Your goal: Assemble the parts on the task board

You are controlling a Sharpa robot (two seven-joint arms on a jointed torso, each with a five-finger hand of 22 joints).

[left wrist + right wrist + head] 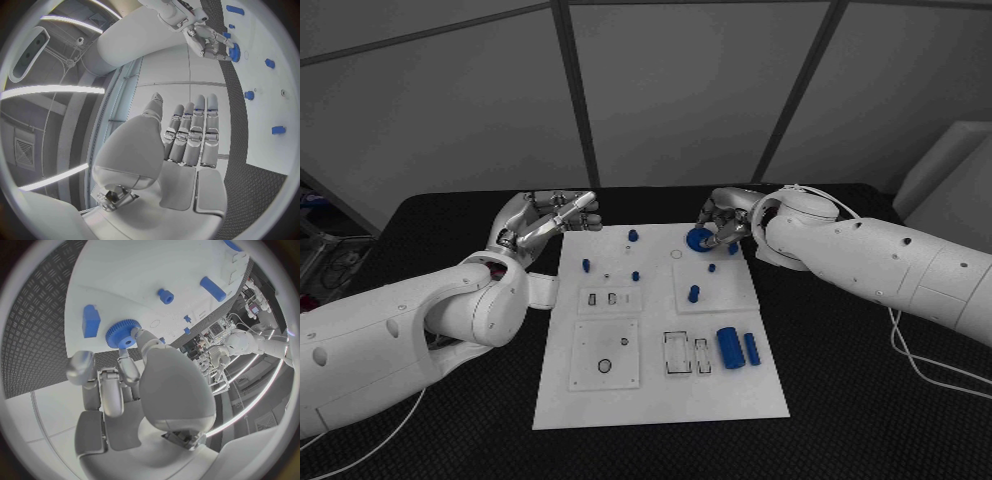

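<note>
The silver right hand [721, 226] sits just right of centre in the upper half of the head view, its fingers pinching a round blue toothed gear [700, 238] at the far edge of the white rectangular task board [661, 400]; in the right wrist view the same gear [122, 335] shows a centre hole, with a fingertip [139, 333] pressed against its rim. The silver left hand [548, 222] hovers at upper left of centre, over the board's far left corner — it holds nothing, and the left wrist view shows its fingers [195, 131] straight and side by side, palm bare. On the board, small blue pegs [633, 235] stand near the far edge between the two hands, more of them [586, 265] lie a little nearer along the left part, and an upright blue piece [694, 293] stands on the right-hand square plate. Lower right on the board lie a thick blue cylinder [728, 347] and, just beside it, a slim blue bar [751, 348]. The board rests on a black textured table [877, 420], and a thin white cable [920, 365] trails across it at the right.
</note>
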